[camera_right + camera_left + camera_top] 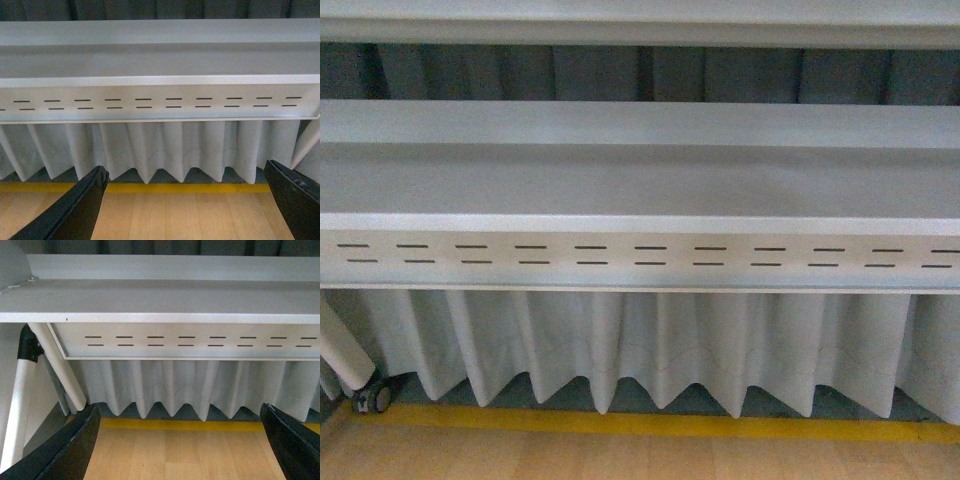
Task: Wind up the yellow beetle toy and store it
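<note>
Right now I can't find the yellow beetle toy in any of my three views. Both wrist cameras show my grippers spread wide with nothing between the fingers: the left gripper (180, 450) and the right gripper (187, 207) each hang over the wooden floor (185, 215). Ahead I see a grey shelf (640, 180) with a slotted front panel (640, 255), a pleated curtain (650, 350) below it, and a yellow floor stripe (650, 423).

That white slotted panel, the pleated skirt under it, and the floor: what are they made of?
The white slotted panel looks like painted sheet metal: flat, matte, with punched slots. The pale pleated skirt seems to be fabric, hanging in soft folds. The light brown floor looks like wood or laminate, with faint plank seams.
</note>
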You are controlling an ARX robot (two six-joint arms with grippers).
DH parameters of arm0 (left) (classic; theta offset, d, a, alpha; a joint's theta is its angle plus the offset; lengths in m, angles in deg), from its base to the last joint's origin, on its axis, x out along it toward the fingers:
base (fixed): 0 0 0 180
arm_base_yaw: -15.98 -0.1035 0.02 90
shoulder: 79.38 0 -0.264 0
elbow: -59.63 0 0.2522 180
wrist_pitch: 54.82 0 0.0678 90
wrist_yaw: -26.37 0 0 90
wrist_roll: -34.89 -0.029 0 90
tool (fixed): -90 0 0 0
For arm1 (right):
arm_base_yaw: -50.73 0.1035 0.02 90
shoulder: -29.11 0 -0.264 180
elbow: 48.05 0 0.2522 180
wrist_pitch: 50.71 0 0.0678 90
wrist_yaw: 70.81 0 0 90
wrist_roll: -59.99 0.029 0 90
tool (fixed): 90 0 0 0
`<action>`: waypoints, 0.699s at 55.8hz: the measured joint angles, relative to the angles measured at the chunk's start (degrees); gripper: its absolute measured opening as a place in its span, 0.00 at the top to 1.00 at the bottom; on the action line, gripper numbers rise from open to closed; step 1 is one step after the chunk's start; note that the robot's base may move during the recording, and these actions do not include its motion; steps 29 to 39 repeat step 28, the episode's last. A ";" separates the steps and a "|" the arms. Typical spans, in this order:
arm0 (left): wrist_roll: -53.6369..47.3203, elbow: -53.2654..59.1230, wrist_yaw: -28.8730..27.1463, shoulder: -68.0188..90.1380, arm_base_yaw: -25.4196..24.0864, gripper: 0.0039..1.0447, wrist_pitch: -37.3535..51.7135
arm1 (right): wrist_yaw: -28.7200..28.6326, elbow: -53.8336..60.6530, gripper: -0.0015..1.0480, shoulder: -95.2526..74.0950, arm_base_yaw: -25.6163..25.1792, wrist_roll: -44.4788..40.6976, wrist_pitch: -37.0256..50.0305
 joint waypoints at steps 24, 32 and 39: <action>0.00 0.00 0.00 0.00 0.00 0.06 0.00 | -0.02 0.00 0.06 0.00 0.00 0.00 0.00; 0.00 0.00 0.00 0.00 0.00 0.06 0.00 | 0.00 0.00 0.06 0.00 0.00 -0.02 0.00; 0.00 0.00 0.00 0.00 0.00 0.06 0.00 | 0.00 0.00 0.06 0.00 0.00 -0.02 0.00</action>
